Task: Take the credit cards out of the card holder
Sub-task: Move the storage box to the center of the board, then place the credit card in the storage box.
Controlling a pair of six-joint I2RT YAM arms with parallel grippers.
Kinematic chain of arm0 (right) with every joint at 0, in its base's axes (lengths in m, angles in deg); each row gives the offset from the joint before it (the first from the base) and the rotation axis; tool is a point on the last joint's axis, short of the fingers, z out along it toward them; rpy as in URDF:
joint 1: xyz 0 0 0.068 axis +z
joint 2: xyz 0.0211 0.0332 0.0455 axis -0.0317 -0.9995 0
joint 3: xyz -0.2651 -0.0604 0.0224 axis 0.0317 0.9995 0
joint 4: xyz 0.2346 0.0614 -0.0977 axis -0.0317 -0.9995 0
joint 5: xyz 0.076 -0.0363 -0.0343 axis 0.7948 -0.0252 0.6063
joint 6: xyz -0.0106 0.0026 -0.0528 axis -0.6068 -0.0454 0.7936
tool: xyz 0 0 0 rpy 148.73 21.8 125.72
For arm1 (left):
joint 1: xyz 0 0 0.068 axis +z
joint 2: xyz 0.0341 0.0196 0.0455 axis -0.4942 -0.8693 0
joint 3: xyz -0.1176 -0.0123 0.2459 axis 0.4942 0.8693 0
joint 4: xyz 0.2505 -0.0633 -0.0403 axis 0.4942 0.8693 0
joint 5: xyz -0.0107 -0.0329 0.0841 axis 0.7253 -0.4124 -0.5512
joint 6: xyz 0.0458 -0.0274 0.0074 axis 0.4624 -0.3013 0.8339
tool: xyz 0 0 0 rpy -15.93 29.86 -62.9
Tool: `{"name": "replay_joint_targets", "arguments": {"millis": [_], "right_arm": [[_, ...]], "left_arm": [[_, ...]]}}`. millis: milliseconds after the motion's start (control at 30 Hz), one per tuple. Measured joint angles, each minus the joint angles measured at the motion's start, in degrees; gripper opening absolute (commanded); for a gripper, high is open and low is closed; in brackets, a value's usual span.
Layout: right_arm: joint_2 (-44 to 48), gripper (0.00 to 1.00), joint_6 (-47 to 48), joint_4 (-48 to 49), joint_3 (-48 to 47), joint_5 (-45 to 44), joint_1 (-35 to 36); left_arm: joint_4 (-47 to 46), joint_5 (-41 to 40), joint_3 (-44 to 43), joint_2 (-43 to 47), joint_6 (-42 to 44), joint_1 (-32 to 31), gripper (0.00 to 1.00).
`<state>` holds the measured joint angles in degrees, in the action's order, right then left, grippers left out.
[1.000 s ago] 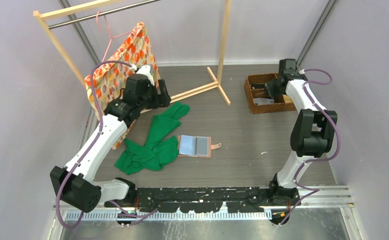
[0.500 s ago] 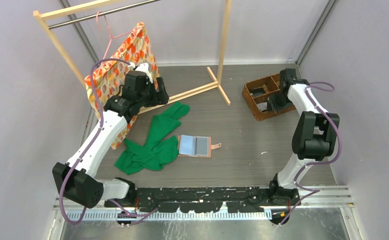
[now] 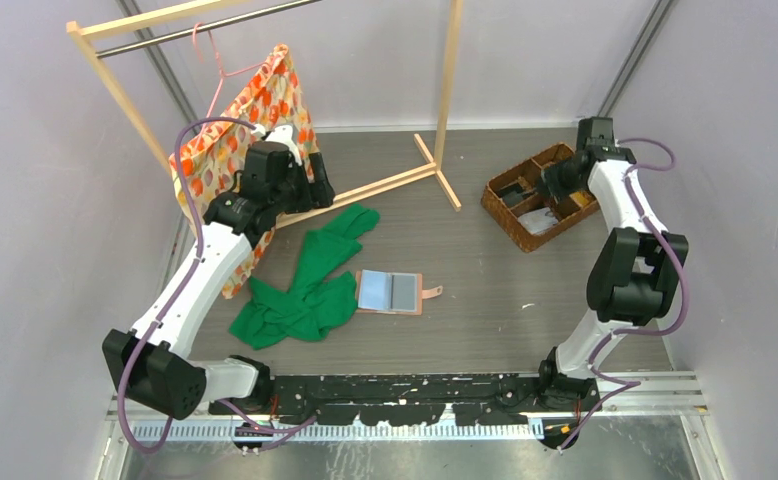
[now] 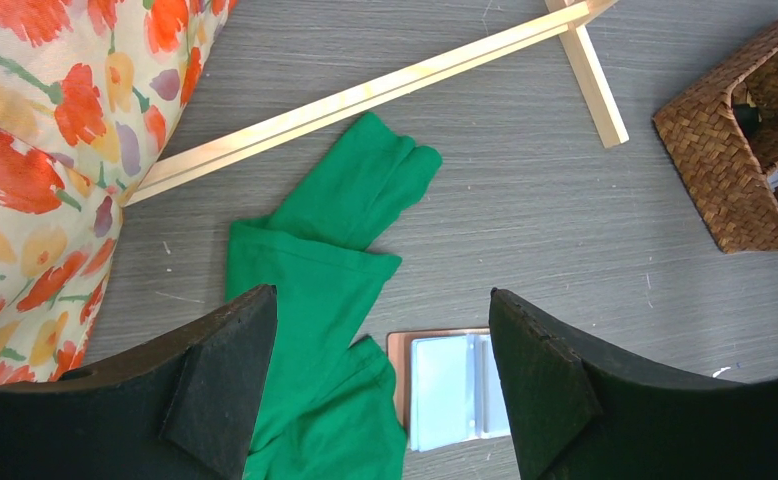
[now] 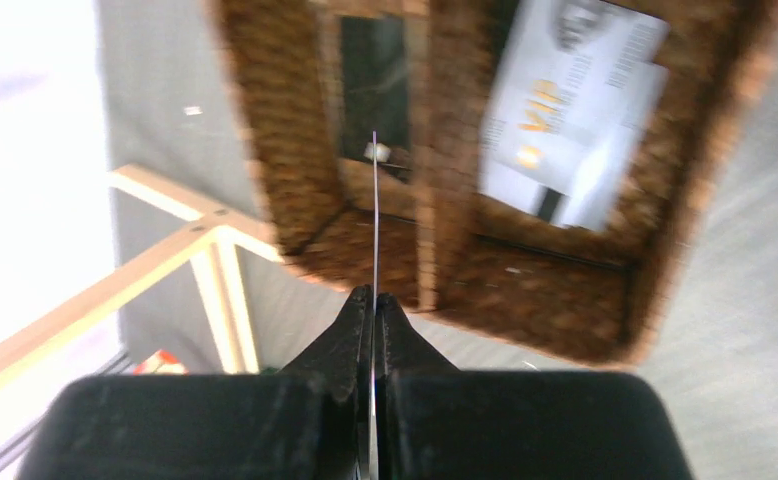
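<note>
The salmon-pink card holder (image 3: pixel 390 292) lies open on the table, pale blue-grey inside up, snap tab to the right. It also shows in the left wrist view (image 4: pixel 450 385) between my fingers, far below. My left gripper (image 3: pixel 320 185) (image 4: pixel 380 310) is open and empty, held high above the green cloth. My right gripper (image 3: pixel 557 180) (image 5: pixel 374 298) is shut on a thin card (image 5: pixel 374 210) seen edge-on, over the brown wicker basket (image 3: pixel 510 215) (image 5: pixel 445 130). White cards (image 5: pixel 570 110) lie in one basket compartment.
A green cloth (image 3: pixel 305 290) (image 4: pixel 325 280) lies left of the card holder. A wooden rack (image 3: pixel 445 90) with a floral cloth (image 3: pixel 230 150) on a pink hanger stands at the back left, its foot bars (image 4: pixel 365 95) on the table. Grey walls close in both sides.
The wicker basket has turned and slid on the table as my right gripper moved at it. My left gripper has shifted slightly to the left; the card holder has not moved.
</note>
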<state>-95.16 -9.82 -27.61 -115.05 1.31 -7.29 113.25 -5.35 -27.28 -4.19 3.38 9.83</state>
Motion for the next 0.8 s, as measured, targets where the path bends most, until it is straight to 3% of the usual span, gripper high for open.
{"name": "replay_joint_targets", "arguments": {"millis": [400, 700, 800], "right_arm": [[-9.4, 0.01, 1.6, 14.4, -6.3, 4.6, 1.4], [-15.5, 0.01, 2.8, 16.5, -5.4, 5.1, 1.9], [-15.5, 0.17, 3.3, 16.8, -5.4, 4.9, 2.1]], "left_arm": [[0.0, 0.3, 0.0, 0.0, 0.0, 0.0, 0.79], [0.4, 0.5, 0.5, 2.7, -0.5, 0.0, 0.79], [0.5, 0.5, 1.3, 4.5, -1.0, 0.0, 0.79]]}}
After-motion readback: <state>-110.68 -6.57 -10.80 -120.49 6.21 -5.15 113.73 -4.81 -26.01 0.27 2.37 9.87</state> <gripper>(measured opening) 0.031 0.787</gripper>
